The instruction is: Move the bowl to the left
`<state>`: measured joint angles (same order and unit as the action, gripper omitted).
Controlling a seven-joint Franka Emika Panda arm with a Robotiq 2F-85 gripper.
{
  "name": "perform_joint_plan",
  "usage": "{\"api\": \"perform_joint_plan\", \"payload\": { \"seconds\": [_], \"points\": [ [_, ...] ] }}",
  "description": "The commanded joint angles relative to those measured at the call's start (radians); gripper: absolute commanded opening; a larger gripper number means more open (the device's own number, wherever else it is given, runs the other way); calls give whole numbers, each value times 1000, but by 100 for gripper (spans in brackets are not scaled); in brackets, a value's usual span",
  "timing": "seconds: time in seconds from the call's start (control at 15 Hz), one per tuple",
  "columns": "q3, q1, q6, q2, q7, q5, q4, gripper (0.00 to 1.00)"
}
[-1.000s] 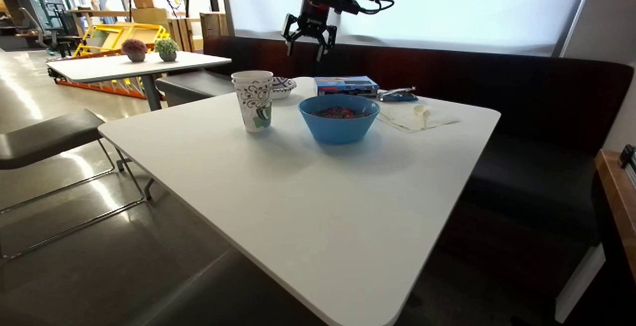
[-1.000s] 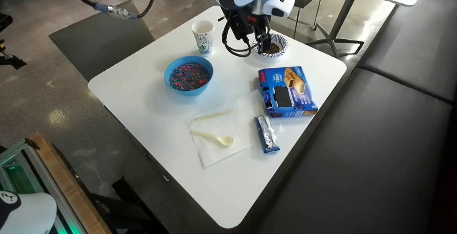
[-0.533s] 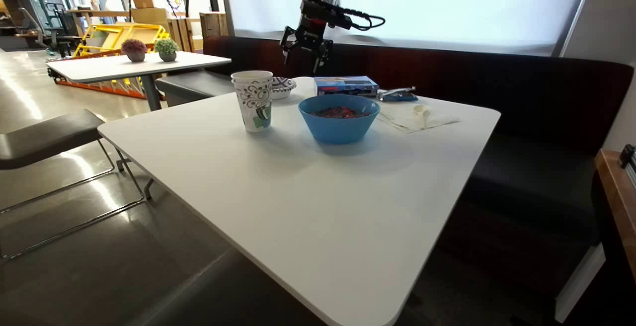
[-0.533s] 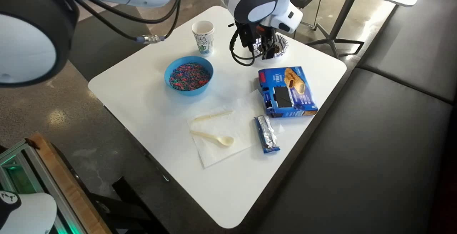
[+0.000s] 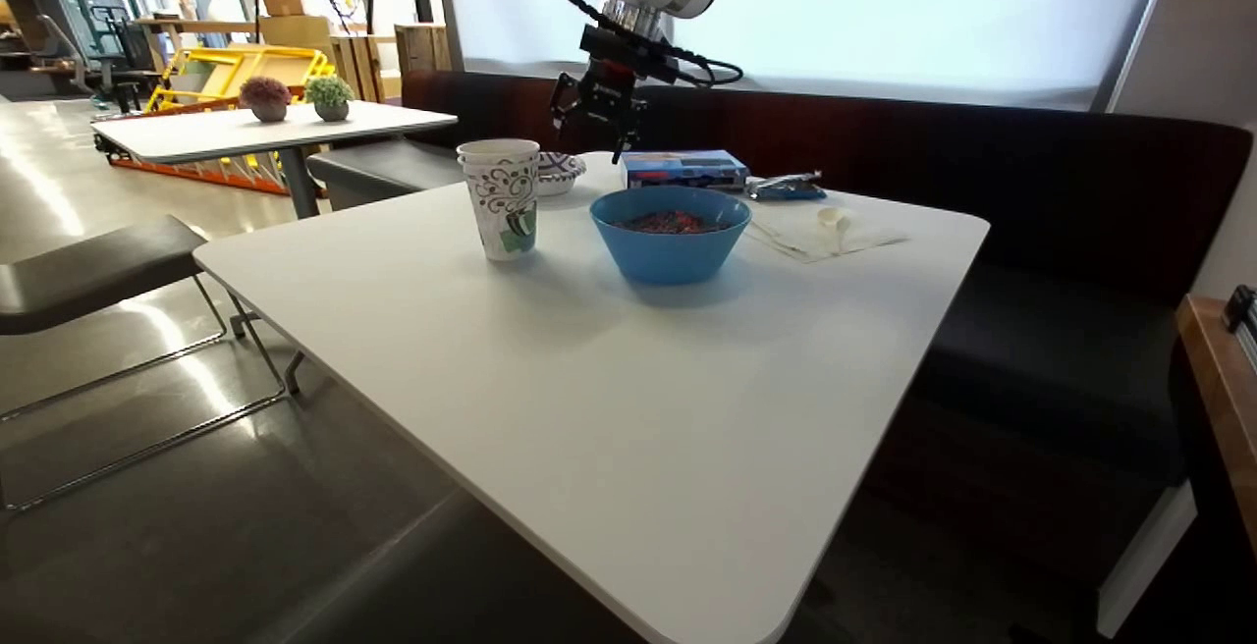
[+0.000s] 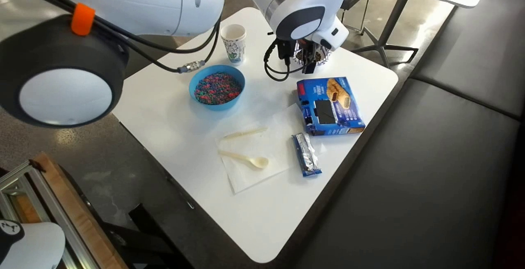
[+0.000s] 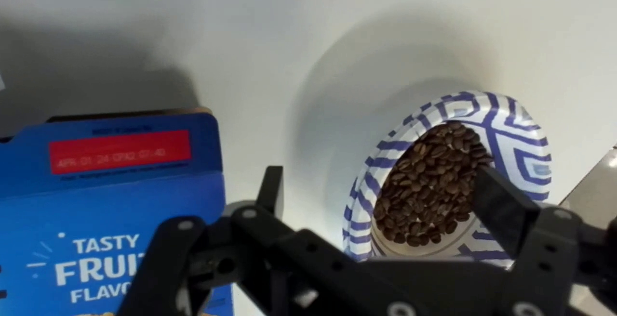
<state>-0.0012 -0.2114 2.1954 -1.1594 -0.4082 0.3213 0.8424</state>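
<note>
The white arm [image 6: 139,2] reaches in from the upper left of an exterior view, bent down at the wrist [image 6: 302,19] to a black gripper [image 5: 588,141] that hangs tilted, its two fingers [image 7: 272,190] spread well apart in the wrist view.

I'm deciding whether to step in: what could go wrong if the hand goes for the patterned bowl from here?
Spill: the patterned bowl holds loose brown beans, so a tilt during the lift might scatter them.
Contact: the hand is open in the wrist view, one finger showing over the bowl and the other over the gap between it and the blue box; lowering could press into the beans or nudge the box.
</note>
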Motion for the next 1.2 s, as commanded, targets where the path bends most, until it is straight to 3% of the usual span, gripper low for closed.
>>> {"api": "perform_joint_plan", "payload": {
  "seconds": [0.0, 0.27, 0.33, 0.4, 0.6, 0.87, 1.07, 1.13],
  "points": [
    [29, -22, -17, -98, -65, 40, -131, 100],
    [37, -20, -6, -152, -111, 40, -191, 100],
    [38, -19, -4, -163, -120, 37, -205, 96],
    [40, -18, 0, -174, -125, 36, -216, 83],
    [47, -16, 8, -190, -138, 37, -230, 64],
    [52, -18, 11, -206, -148, 35, -250, 31],
    [48, -19, 18, -215, -153, 31, -259, 11],
    [50, -21, 19, -218, -153, 32, -263, 8]
  ]
}}
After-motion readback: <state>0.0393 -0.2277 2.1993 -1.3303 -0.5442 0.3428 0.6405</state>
